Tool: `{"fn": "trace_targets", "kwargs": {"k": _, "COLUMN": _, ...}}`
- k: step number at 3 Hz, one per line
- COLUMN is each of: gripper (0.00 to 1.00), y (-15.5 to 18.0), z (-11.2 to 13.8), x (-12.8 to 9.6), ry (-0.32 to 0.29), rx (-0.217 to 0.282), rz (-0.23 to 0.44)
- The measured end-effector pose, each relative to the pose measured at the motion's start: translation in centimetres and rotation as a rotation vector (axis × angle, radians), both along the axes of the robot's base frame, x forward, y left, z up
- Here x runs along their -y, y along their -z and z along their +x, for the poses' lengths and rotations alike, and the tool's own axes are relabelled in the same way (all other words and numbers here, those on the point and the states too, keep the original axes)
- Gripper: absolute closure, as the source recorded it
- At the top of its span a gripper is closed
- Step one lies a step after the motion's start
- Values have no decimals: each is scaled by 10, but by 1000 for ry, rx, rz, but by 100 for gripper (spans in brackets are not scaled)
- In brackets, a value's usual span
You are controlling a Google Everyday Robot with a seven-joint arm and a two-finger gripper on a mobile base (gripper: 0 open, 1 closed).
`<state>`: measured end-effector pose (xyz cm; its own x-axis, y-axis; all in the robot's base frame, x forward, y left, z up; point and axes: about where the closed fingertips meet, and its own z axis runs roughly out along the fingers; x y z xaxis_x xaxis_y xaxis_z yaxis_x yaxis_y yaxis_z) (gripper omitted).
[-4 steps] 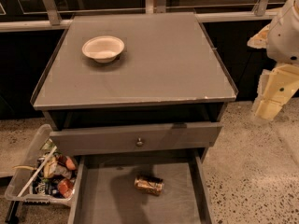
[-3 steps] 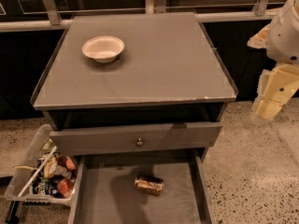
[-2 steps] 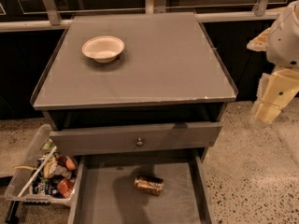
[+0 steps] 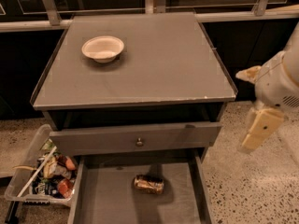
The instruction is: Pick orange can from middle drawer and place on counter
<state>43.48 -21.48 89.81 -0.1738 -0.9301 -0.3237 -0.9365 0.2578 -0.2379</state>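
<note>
The orange can (image 4: 148,184) lies on its side on the grey floor of the open middle drawer (image 4: 103,199), near the middle. The drawer is pulled out at the bottom of the view, below a drawer front with a round knob (image 4: 139,142). The counter (image 4: 159,64) is the flat grey cabinet top above. My gripper (image 4: 256,133) hangs in the air to the right of the cabinet, a little above the height of the counter. It is well apart from the can and holds nothing that I can see.
A white bowl (image 4: 103,48) stands on the counter's back left. A clear plastic bin (image 4: 39,178) of snack wrappers sits on the speckled floor to the left of the open drawer. A metal rail and dark panels run behind the cabinet.
My gripper and arm have moved down and slightly left beside the cabinet's right side. The can, drawer and bowl have not moved.
</note>
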Motion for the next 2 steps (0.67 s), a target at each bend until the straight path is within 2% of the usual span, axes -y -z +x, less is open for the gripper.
{"fn": "trace_targets", "kwargs": {"k": 1, "gripper": 0, "y": 55, "z": 3, "x": 4, "ry": -8, "rx": -30, "rz": 72}}
{"fn": "trace_targets", "kwargs": {"k": 2, "gripper": 0, "y": 55, "z": 1, "x": 1, "ry": -16, "rx": -19, "rz": 56}}
